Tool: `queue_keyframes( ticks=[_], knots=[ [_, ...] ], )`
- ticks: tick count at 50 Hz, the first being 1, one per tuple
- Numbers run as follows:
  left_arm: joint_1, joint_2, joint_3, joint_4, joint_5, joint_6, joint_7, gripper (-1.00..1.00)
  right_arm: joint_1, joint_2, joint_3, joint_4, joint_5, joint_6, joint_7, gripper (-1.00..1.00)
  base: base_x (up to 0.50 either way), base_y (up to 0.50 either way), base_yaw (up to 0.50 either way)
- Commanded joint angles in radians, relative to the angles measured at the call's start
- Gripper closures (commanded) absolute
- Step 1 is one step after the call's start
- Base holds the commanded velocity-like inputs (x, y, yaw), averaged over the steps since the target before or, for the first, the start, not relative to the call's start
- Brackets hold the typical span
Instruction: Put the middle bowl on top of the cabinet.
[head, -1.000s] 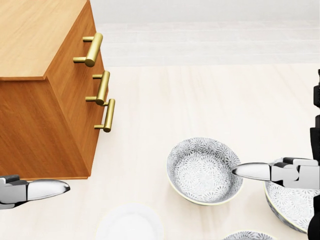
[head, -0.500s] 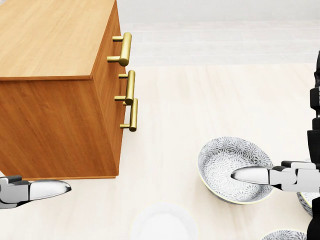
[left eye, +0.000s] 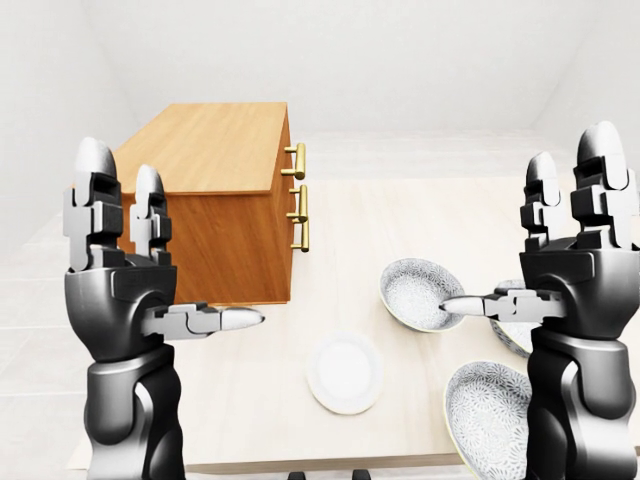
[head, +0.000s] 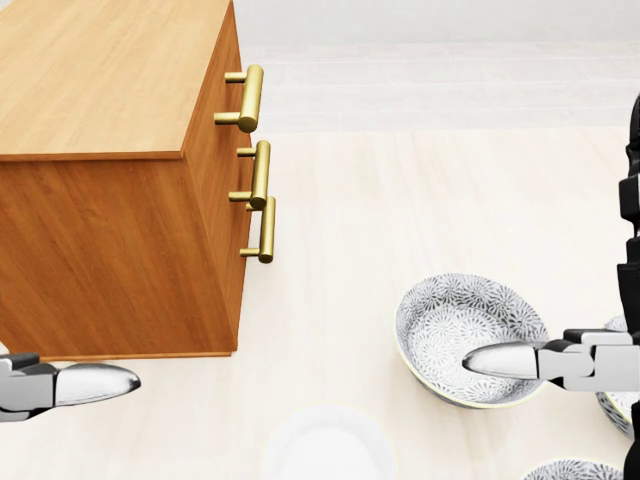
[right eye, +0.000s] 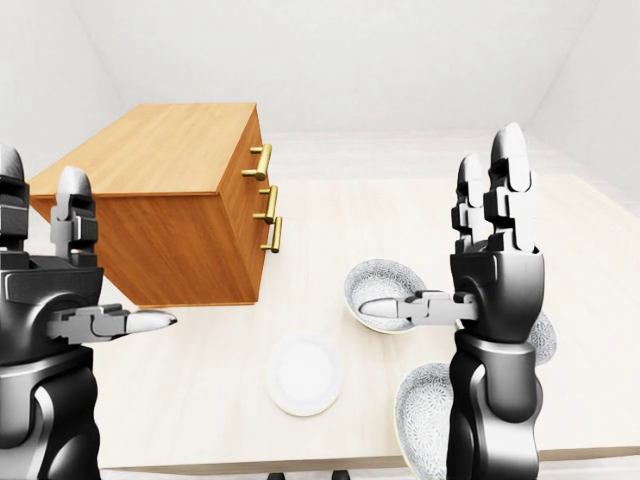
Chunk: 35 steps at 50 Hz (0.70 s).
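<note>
Three grey patterned bowls lie on the pale table (left eye: 400, 215) at the right. One bowl (left eye: 421, 291) is nearest the cabinet, a second bowl (left eye: 508, 337) is mostly hidden behind my right hand, and a third bowl (left eye: 488, 411) sits by the table's near edge. The wooden cabinet (left eye: 225, 235) stands at the left, and its flat top (head: 100, 70) is bare. My right hand (left eye: 520, 230) is raised and open, its thumb (head: 505, 359) hanging over the first bowl's rim. My left hand (left eye: 170, 250) is raised and open below the cabinet's near corner, holding nothing.
A white plate (left eye: 343, 372) lies on the table between my hands. Three brass drawer handles (head: 252, 160) stick out of the cabinet's right face. The table's near edge (left eye: 300, 462) runs along the bottom of the left-eye view.
The camera moved between 1.0 s and 0.5 s ago, so cabinet and bowls shifted right in the head view. Since then the picture holds still; my right thumb sits slightly lower.
</note>
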Motion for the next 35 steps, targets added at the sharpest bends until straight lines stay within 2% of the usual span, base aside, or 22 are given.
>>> queue_keyframes(
  ticks=[1,13,14,15,16,19,22,24,26,29,32,35],
  knots=[
    [-0.001,0.002,0.000,-0.006,0.000,0.000,-0.007,-1.00,0.001,-0.003,-0.007,0.001,-0.006,0.000,0.013,-1.00,0.00,0.00,0.00],
    [-0.001,0.000,0.001,-0.007,0.002,0.000,-0.009,-1.00,0.000,0.001,-0.009,0.000,-0.010,0.000,0.018,-1.00,0.00,0.00,0.00],
    [-0.003,0.002,-0.005,-0.004,0.008,0.000,-0.006,-1.00,0.009,-0.017,-0.011,0.009,-0.029,0.000,0.032,-1.00,0.00,0.00,0.00],
    [-0.005,0.002,-0.006,-0.003,0.014,0.000,-0.004,-1.00,0.009,0.043,-0.111,0.009,0.058,0.000,0.009,-1.00,0.00,0.00,0.00],
    [-0.007,0.002,-0.006,-0.007,0.010,0.000,-0.006,-1.00,0.016,0.025,-0.126,0.046,0.049,0.000,0.005,-1.00,0.00,0.00,0.00],
    [-0.006,0.000,-0.004,-0.008,0.012,0.000,-0.008,-1.00,0.076,-0.042,-0.123,0.059,-0.035,0.000,0.084,-1.00,0.00,0.00,0.00],
    [-0.005,0.002,-0.019,-0.002,0.028,0.000,-0.011,-1.00,0.022,-0.096,-0.224,0.073,-0.001,0.000,0.125,-1.00,0.00,0.00,0.00],
    [0.000,0.002,-0.027,-0.003,0.036,0.000,-0.019,-1.00,-0.044,-0.141,-0.284,0.200,0.003,0.000,0.118,-1.00,0.00,0.00,0.00],
    [-0.004,-0.001,-0.020,-0.011,0.032,0.000,-0.018,-1.00,-0.080,-0.176,-0.342,0.204,0.079,0.000,0.118,-1.00,0.00,0.00,0.00],
    [-0.003,0.001,-0.038,0.003,0.057,0.000,-0.019,-1.00,-0.054,-0.171,-0.320,0.198,0.076,0.000,0.119,-1.00,0.00,0.00,0.00],
    [-0.003,-0.003,-0.029,-0.003,0.052,0.000,-0.024,-1.00,-0.033,-0.153,-0.283,0.223,0.040,0.000,0.128,-1.00,0.00,0.00,0.00],
    [-0.003,-0.005,-0.029,-0.008,0.053,0.000,-0.024,-1.00,-0.038,-0.163,-0.271,0.223,0.017,0.000,0.128,-1.00,0.00,0.00,0.00]
  ],
)
